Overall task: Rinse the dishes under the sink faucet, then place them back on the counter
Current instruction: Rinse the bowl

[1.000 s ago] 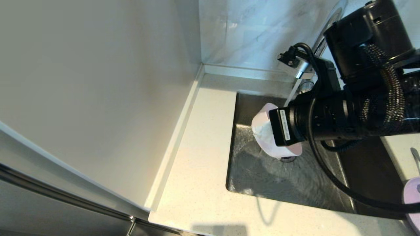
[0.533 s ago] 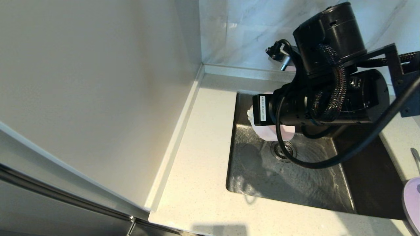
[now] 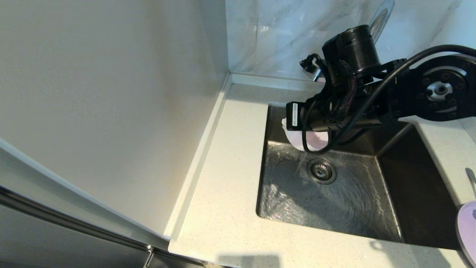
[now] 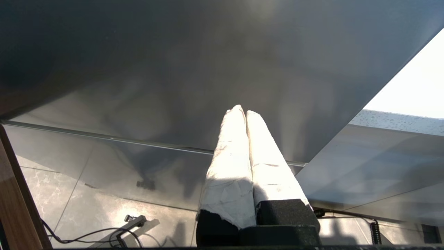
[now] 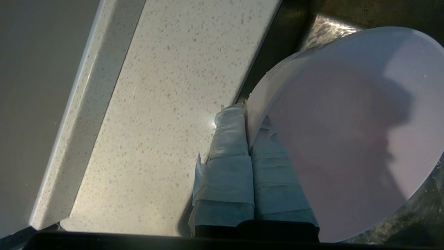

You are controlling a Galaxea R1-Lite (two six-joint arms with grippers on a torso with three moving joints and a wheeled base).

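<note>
My right gripper (image 3: 285,124) (image 5: 244,114) is shut on the rim of the pale-pink bowl (image 3: 315,140) (image 5: 347,132), one taped finger inside and one outside. It holds the bowl tilted over the back left part of the steel sink (image 3: 357,219), just behind the drain strainer (image 3: 321,171). Water ripples over the sink floor. Only the top of the chrome faucet (image 3: 380,15) shows above the right arm. The lilac plate (image 3: 468,227) and the spoon (image 3: 471,179) lie on the counter (image 3: 227,193) at the far right. My left gripper (image 4: 241,111) is parked below the counter, shut and empty.
A beige wall panel (image 3: 111,93) rises left of the counter's raised edge, with the marble wall (image 3: 271,37) behind the sink. The right arm and its cable (image 3: 372,100) span the back of the basin.
The right arm has drawn back and lower towards the sink's back left corner, carrying the bowl with it. The drain strainer is now uncovered.
</note>
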